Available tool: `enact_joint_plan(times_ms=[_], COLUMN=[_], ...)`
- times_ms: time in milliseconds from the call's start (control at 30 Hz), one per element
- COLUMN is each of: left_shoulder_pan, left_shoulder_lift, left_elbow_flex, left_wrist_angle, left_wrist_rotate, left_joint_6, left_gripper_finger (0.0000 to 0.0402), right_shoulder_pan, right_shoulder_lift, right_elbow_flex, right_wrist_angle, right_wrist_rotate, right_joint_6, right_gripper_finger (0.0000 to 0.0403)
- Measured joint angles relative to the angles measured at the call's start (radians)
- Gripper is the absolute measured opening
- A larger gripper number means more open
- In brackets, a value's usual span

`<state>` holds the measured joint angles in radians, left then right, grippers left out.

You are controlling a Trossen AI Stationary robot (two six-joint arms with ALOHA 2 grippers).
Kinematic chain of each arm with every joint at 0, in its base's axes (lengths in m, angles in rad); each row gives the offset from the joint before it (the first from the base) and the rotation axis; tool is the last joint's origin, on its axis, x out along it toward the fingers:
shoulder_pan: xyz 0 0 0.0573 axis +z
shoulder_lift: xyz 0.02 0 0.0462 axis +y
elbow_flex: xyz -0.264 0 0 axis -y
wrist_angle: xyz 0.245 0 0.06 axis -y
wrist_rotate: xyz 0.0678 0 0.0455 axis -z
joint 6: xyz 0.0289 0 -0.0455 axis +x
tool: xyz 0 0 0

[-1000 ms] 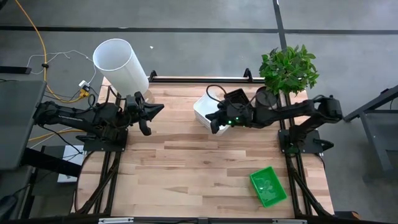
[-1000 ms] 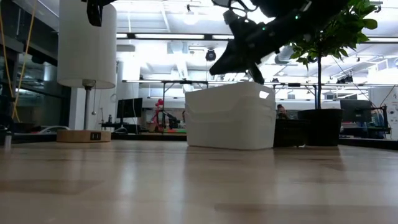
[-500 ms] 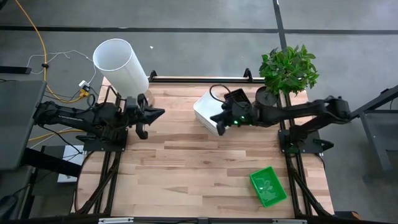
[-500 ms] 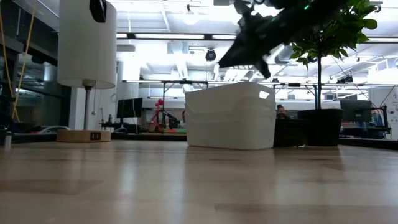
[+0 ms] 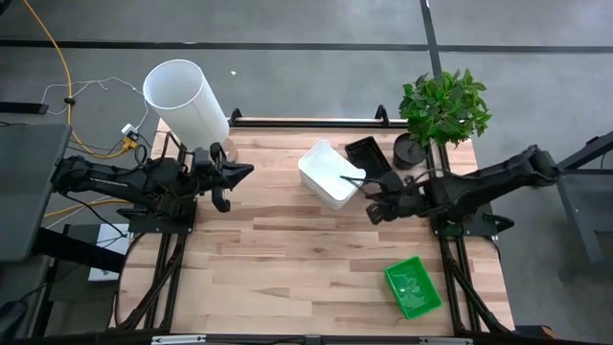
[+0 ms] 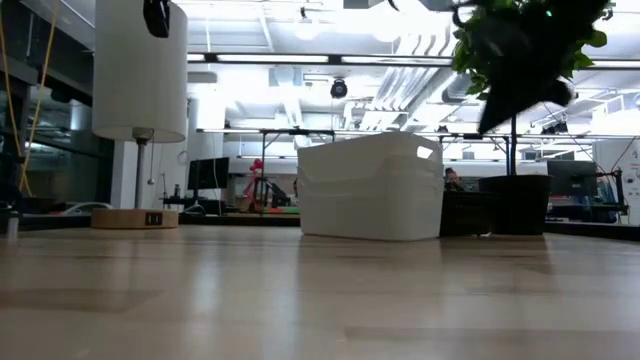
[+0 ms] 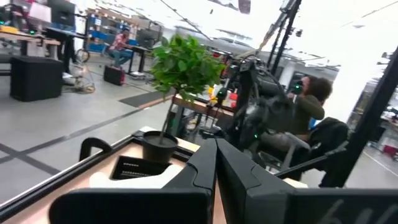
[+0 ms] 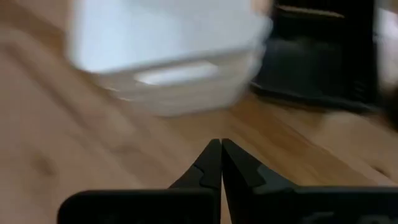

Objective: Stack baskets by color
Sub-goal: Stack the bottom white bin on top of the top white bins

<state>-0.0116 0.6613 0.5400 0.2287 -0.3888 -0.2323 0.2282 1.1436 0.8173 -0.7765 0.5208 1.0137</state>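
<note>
Right claw [image 5: 374, 213]: pinched closed, carrying nothing, hovering beside white baskets [image 5: 329, 173]. You're probably heading for the green basket [image 5: 413, 287]; spread fingers early.

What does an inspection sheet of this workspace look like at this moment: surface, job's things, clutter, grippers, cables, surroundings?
Surface: wooden table, slatted, no spills seen.
Job's things: white baskets stacked at the far middle; black basket just beside them toward the plant; green basket alone at the near right.
Clutter: tall white cylinder at the far left corner; potted plant at the far right corner.
Grippers: left gripper shut, empty, over the left edge; right gripper shut, empty, above the table just near of the white baskets.
Cables: yellow cable and thin wires on the floor, left of the table.
Surroundings: grey floor; a workshop with people seated in the background.
</note>
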Motion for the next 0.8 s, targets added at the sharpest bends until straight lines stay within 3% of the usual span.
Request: enact_joint_plan(times_ms=[100, 267, 500, 800], left_shoulder_pan=[0.000, 0.000, 0.000, 0.000], left_shoulder_lift=[0.001, 0.001, 0.001, -0.007], left_elbow_flex=[0.000, 0.000, 0.000, 0.000], left_wrist_angle=[0.000, 0.001, 0.010, 0.009], left_wrist_rotate=[-0.024, -0.099, -0.132, -0.118], left_joint_6=[0.009, 0.042, 0.045, 0.053], left_gripper_finger=[0.0000, 0.0000, 0.0000, 0.0000], right_shoulder_pan=[-0.004, -0.093, -0.176, -0.185], right_shoulder_lift=[0.044, 0.162, 0.311, 0.366], right_elbow_flex=[0.000, 0.000, 0.000, -0.001], right_wrist_angle=[-0.099, -0.081, 0.103, 0.384], right_wrist_rotate=[0.049, 0.093, 0.102, 0.049], right_joint_6=[0.096, 0.139, 0.086, -0.028], right_gripper_finger=[0.0000, 0.0000, 0.0000, 0.0000])
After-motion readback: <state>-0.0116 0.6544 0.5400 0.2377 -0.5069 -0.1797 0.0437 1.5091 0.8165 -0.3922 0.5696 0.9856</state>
